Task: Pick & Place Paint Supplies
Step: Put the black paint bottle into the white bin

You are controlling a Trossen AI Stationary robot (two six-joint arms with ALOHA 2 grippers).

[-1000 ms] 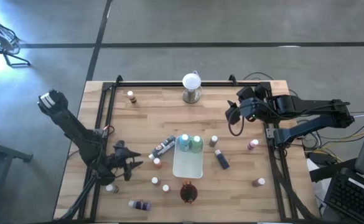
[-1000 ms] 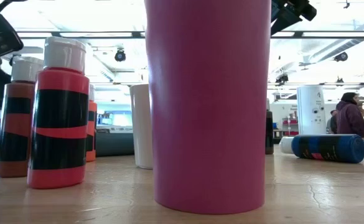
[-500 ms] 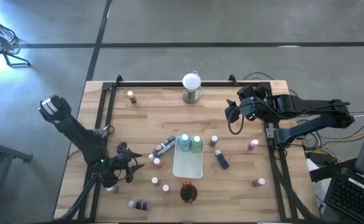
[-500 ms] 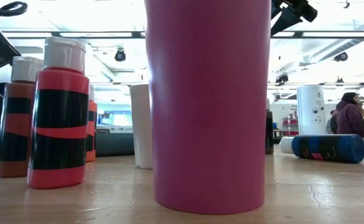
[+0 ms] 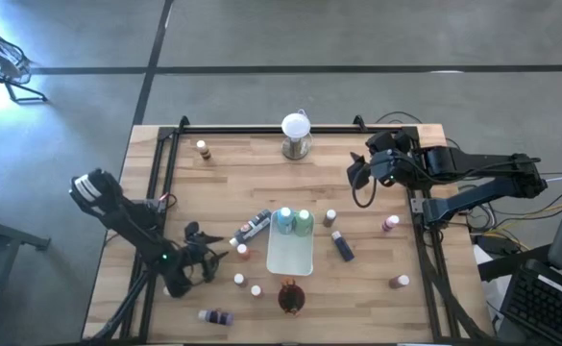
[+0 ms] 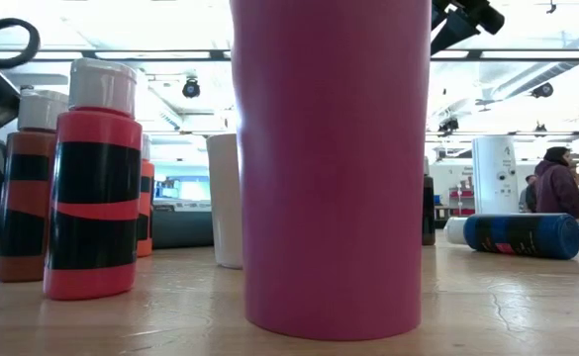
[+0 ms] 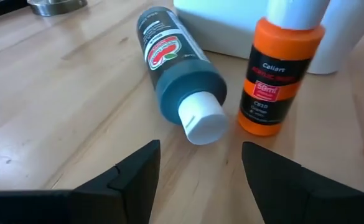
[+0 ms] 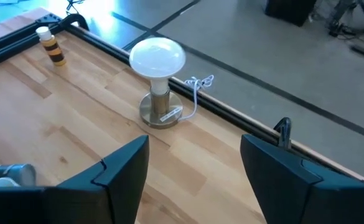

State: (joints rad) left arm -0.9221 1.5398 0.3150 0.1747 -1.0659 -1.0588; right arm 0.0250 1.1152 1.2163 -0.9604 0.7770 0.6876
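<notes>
While the right gripper is held spread and empty above the table's far right part, the left gripper is seen spread low over the wood. Just beyond its fingers, a dark blue bottle lies on its side, with an orange bottle upright beside it and the white tray behind.

Ahead of the left gripper, fingers parted, bare wood runs up to a lying dark bottle and an upright orange bottle just beside it, with the tray close behind both. Open tabletop lies between the right gripper and the globe.
</notes>
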